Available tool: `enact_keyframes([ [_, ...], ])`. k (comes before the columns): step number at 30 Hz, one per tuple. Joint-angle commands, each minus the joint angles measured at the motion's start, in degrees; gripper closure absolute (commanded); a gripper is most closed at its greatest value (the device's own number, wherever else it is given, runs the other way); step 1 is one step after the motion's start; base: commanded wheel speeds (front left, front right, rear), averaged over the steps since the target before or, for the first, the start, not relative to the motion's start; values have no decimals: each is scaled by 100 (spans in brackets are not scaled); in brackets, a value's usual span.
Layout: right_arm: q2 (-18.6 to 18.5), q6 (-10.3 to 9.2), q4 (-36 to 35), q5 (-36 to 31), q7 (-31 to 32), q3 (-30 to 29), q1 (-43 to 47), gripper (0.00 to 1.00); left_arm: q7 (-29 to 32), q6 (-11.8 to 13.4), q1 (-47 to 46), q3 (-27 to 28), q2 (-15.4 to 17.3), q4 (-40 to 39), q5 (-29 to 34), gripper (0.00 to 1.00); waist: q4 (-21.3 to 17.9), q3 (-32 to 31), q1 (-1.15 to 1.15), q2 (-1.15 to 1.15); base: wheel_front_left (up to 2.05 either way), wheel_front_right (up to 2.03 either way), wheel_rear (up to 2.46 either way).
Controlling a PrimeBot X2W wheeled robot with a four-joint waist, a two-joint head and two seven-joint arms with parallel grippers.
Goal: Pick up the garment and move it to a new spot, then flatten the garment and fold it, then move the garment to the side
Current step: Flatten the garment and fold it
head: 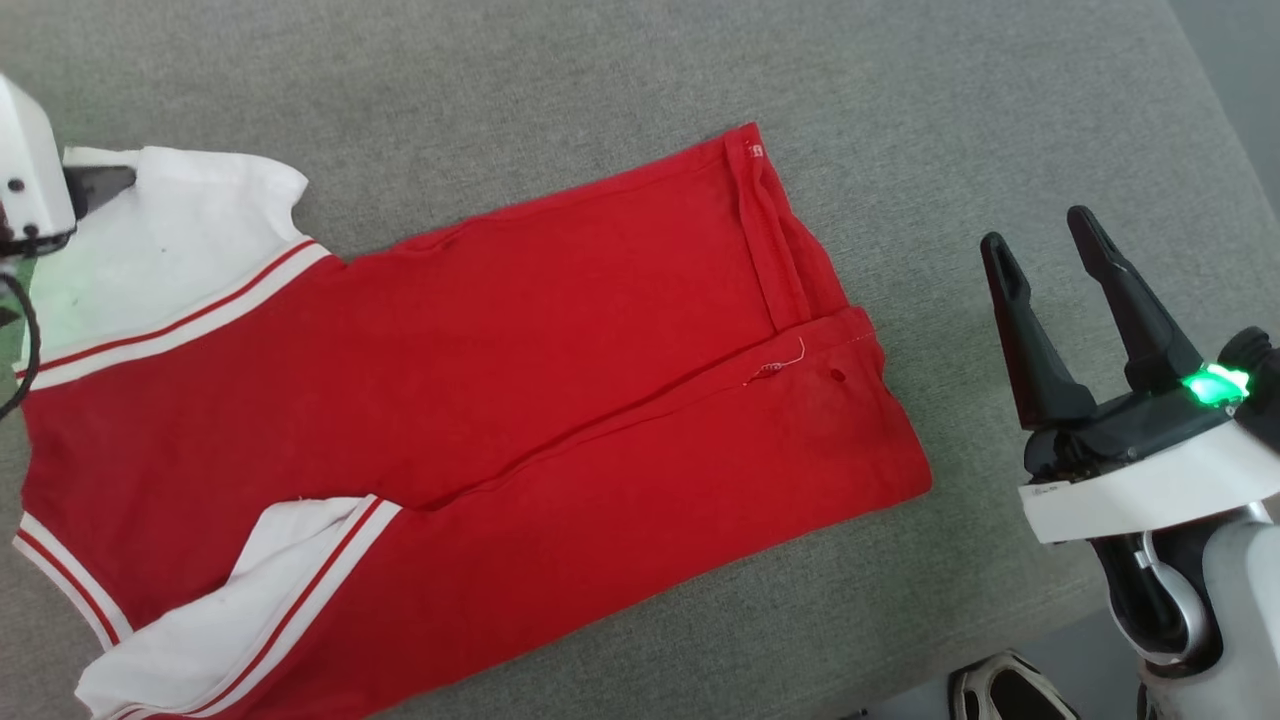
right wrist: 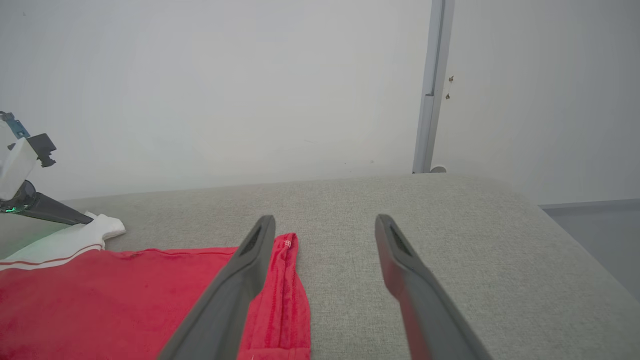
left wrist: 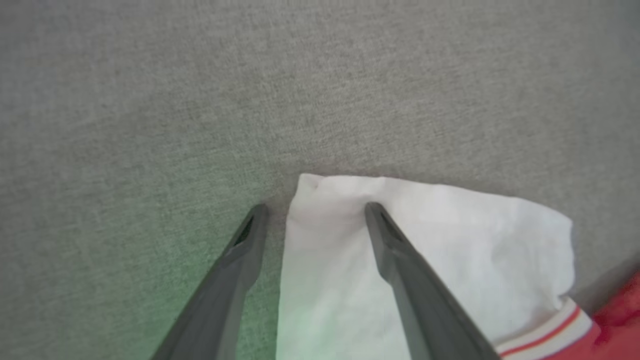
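The red sleeveless jersey of thin cloth with white, stripe-trimmed panels lies flat on the grey cloth-covered surface, shoulders to the robot's left, hem to its right. The left pincer stands open astride a white shoulder edge, likely to pinch it for folding. The right pincer hovers open and empty near the hem.

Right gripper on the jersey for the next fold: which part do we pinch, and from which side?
Best bet: the jersey's hem end, approached low from the robot's right. It lies flat on the grey padded surface with its free edge facing the open right gripper, nothing between. The open left gripper sits astride the edge of the white shoulder corner.
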Motion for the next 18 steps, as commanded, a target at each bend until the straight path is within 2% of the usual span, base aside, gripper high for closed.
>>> enact_keyframes([
  [1,-11,-2,-1,31,-20,13,-83,0,183,-55,28,21,-130,37,-176,0,9,71,0,0,0,0,0],
  [3,-32,-2,1,50,7,19,-115,0,408,-83,32,64,-279,22,-326,18,39,117,0,0,0,0,0],
  [5,-71,-2,7,73,53,39,-157,0,505,-123,-6,38,-326,-26,-353,58,70,147,0,0,0,0,0],
  [6,-95,-2,6,76,92,46,-181,0,487,-133,-45,13,-330,-77,-311,75,87,165,0,0,0,0,0],
  [7,-129,-2,4,66,133,82,-217,0,423,-146,-80,3,-322,-117,-277,100,98,183,0,0,0,0,0],
  [12,-454,-2,38,-16,572,456,-598,0,271,-171,-203,-28,-333,-189,-207,100,189,273,0,0,0,0,0],
  [18,-1026,-2,605,421,1724,1244,-1450,0,163,-198,-332,-90,-513,-311,-178,100,430,398,0,0,0,0,0],
])
